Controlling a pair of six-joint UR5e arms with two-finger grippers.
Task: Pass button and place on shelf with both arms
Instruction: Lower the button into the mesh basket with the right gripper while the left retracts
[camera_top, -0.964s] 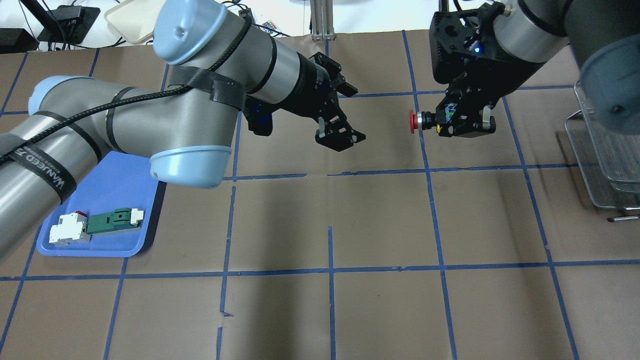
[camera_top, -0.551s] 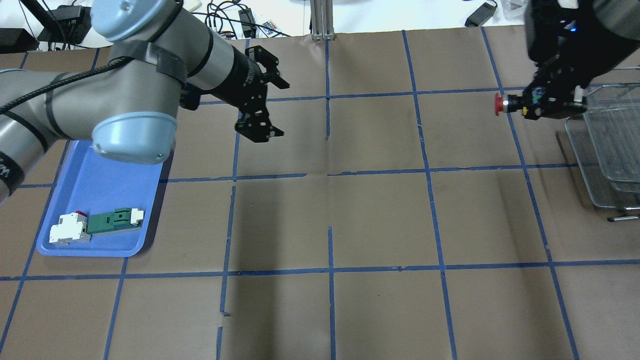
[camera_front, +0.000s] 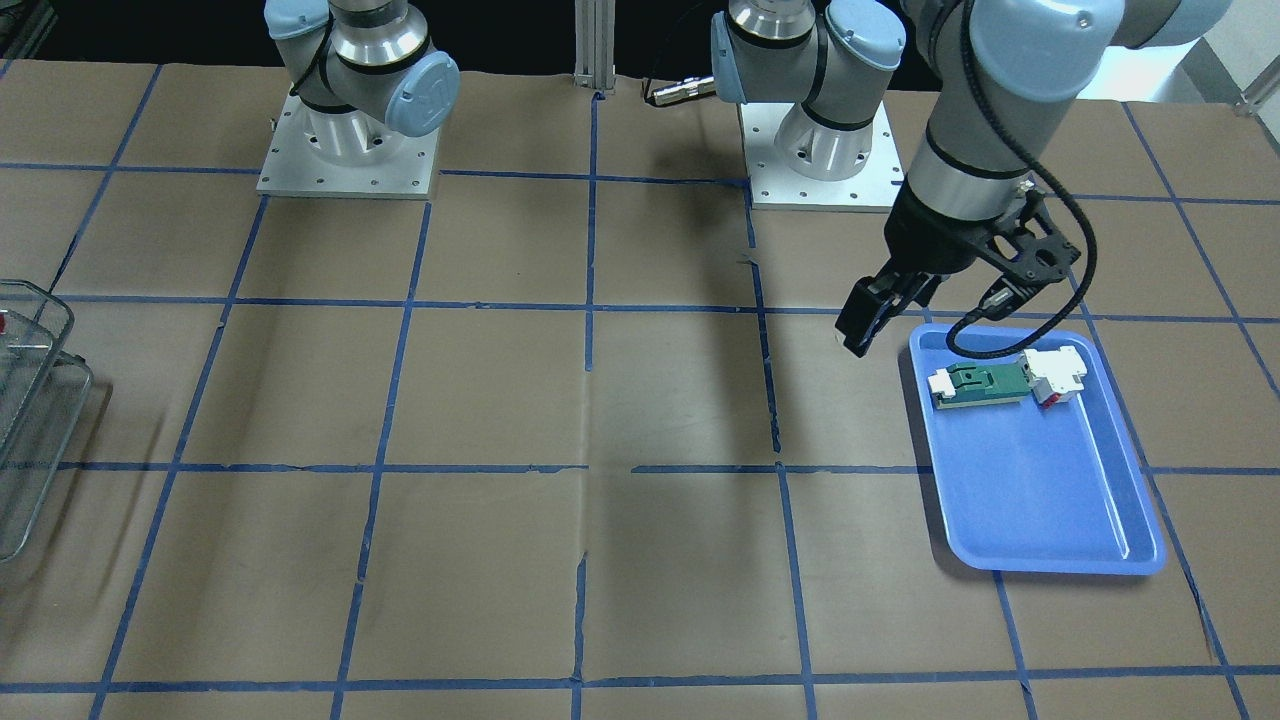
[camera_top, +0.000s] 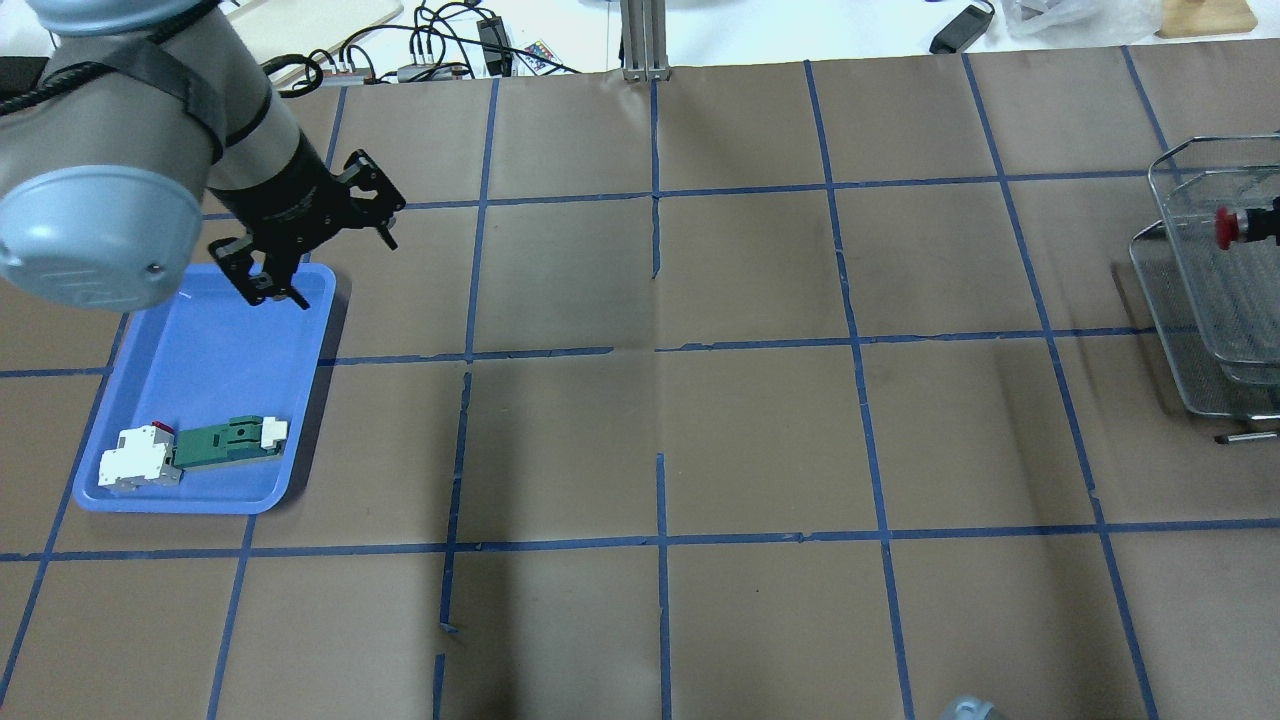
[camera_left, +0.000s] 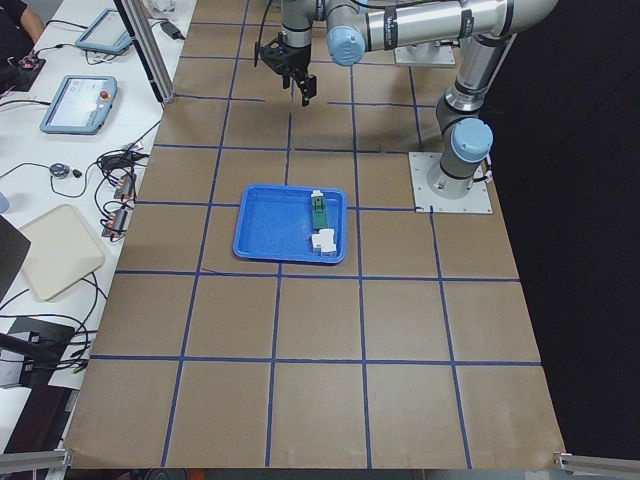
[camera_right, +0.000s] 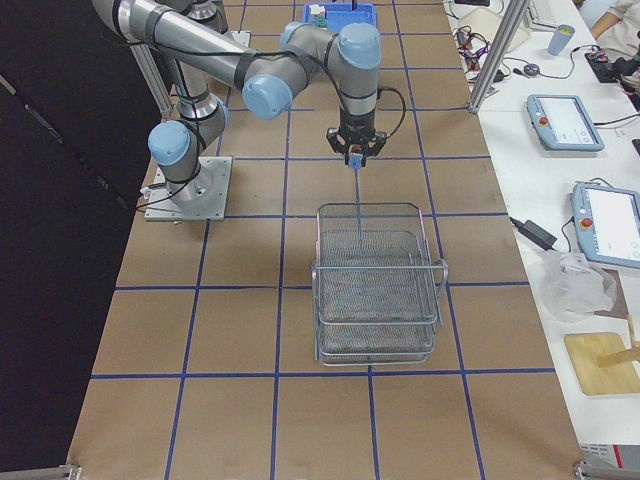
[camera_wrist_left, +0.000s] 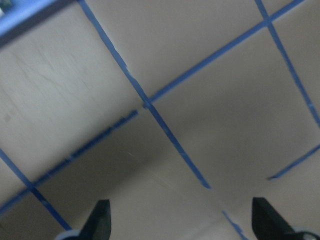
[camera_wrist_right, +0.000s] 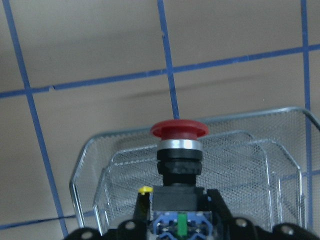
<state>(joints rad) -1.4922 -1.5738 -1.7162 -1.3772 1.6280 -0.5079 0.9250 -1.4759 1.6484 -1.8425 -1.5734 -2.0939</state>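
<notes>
The button (camera_wrist_right: 179, 150), with a red head and black collar, is held level in my right gripper (camera_wrist_right: 180, 222), which is shut on its rear block. It hangs over the top tier of the silver wire shelf (camera_wrist_right: 100, 165). In the overhead view the button (camera_top: 1226, 228) shows at the right edge above the shelf (camera_top: 1195, 300); most of the right gripper is out of frame there. The exterior right view shows that gripper (camera_right: 355, 152) above the shelf's (camera_right: 378, 290) far end. My left gripper (camera_top: 290, 265) is open and empty, above the bare table beside the blue tray. Its fingertips (camera_wrist_left: 100, 220) stand wide apart.
The blue tray (camera_top: 230, 350) at the left holds a green-and-white flat part (camera_top: 228, 440) and a white block with a red tab (camera_top: 138, 460). The brown table has a blue tape grid. The left arm (camera_front: 960, 180) reaches over the tray (camera_front: 1040, 500).
My right gripper carried the button rightward from the table's middle to above the shelf. My left gripper, open, drew back leftward to beside the blue tray.
</notes>
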